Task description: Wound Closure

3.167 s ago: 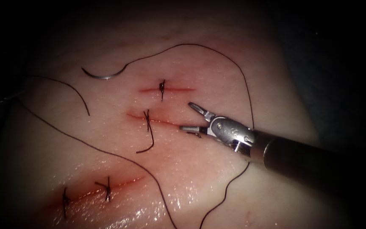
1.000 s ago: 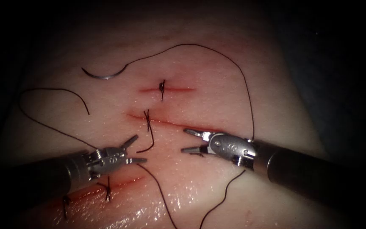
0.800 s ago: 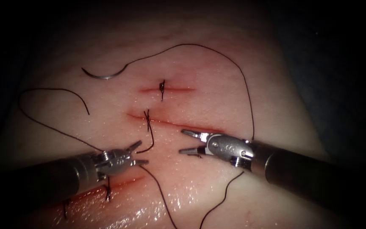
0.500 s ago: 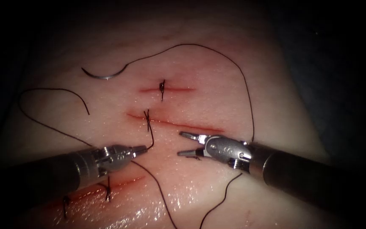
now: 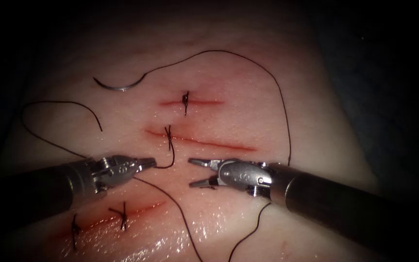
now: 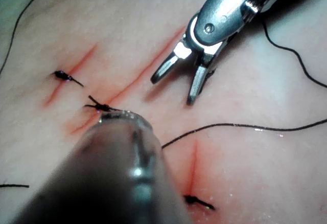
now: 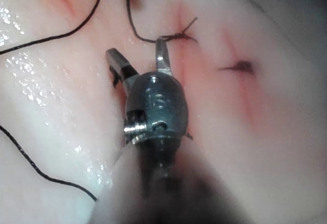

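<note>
My left tool [image 5: 150, 163] lies on the tissue [image 5: 229, 92] left of the middle cut [image 5: 204, 141]. Its jaws are pressed together on the free tail of thread [image 5: 171, 154] that hangs from the knot [image 5: 169, 130] at that cut's left end. The tail curves down from the knot and meets the jaw tips.

My right tool [image 5: 191, 171] sits just right of that tail, below the middle cut. Its jaws are spread and hold nothing. In the left wrist view, the same tool [image 6: 171, 87] stands open over bare tissue beside the cut. In the right wrist view, one open jaw tip of my right tool [image 7: 138, 52] reaches close to the knot [image 7: 176, 35].

The needle [image 5: 116, 87] lies free on the tissue surface, well apart from both tools, above and left of the upper cut [image 5: 190, 102]. It is not in the tissue. Its thread runs from the needle's right end in a wide arc over the upper cut, then down the right side behind my right shaft.

Around the field:
- The upper cut carries one knot.
- The lower-left cut [image 5: 107, 217] carries two knots and red fluid.
- A loose strand [image 5: 59, 103] curls at far left.
- The same strand [image 5: 180, 213] passes from under my left tool down to the frame edge.

Small markings show on both tool clevises, but I cannot read them.
</note>
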`<move>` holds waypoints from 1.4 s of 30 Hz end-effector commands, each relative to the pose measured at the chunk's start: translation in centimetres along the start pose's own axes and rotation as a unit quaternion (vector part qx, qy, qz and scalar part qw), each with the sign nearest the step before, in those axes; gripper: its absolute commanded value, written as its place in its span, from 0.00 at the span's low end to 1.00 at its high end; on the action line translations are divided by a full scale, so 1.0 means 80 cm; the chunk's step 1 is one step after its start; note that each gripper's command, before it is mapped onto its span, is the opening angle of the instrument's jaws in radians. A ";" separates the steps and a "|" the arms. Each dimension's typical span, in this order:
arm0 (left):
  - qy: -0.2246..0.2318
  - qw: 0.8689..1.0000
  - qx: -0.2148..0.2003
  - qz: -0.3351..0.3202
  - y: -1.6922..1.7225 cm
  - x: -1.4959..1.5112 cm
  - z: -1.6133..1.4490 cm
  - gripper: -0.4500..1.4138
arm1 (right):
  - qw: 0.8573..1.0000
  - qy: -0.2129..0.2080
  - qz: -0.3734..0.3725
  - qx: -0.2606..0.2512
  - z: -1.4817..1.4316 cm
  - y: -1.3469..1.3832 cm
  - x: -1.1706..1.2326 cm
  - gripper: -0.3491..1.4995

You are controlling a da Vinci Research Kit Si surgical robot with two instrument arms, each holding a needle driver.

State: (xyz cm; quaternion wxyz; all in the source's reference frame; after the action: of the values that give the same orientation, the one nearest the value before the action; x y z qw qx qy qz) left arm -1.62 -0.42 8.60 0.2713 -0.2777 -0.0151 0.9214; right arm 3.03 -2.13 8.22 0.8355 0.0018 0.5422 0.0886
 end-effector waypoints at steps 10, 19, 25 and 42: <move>-0.001 1.000 0.024 0.000 0.0002 0.0006 0.0004 0.00 | 0.999 0.016 -0.003 -0.031 0.0036 0.0018 -0.0005 0.98; -0.041 0.999 0.010 0.016 0.0026 0.0010 0.0020 0.47 | 0.999 0.018 -0.004 -0.029 0.0025 0.0014 -0.0003 0.98; -0.075 0.997 -0.006 0.029 0.0033 0.0008 0.0032 0.60 | 0.999 0.015 -0.004 -0.030 0.0020 0.0013 -0.0005 0.98; -0.125 0.991 -0.020 0.035 0.0023 -0.0017 0.0063 0.30 | 0.999 0.014 -0.005 -0.028 0.0020 0.0010 -0.0003 0.97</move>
State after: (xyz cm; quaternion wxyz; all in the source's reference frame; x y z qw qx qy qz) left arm -1.83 -0.61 9.01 0.2297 -0.1654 -0.0592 0.9573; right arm 3.07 -2.08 8.28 0.8285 -0.0253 0.5503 0.1007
